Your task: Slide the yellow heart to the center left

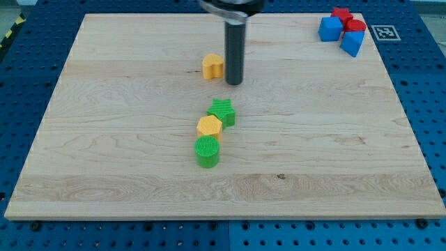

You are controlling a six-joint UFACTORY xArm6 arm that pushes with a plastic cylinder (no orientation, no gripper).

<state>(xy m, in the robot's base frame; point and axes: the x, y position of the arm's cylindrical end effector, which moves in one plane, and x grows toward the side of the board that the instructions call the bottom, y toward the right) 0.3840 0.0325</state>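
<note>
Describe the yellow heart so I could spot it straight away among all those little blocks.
Start at the wooden board and look toward the middle of its top edge, where the dark rod comes down. The yellow heart sits right at the view's left of my tip. The other yellow block, a yellow hexagon, is wedged between two green blocks lower down.

Heart (213, 67) touching tip (234, 83) on its left; star (222, 111), hexagon (209, 126), cylinder (207, 151) chained below.

Two yellow blocks (213, 66), two green (222, 111), two blue (330, 28), two red (341, 13).
</note>
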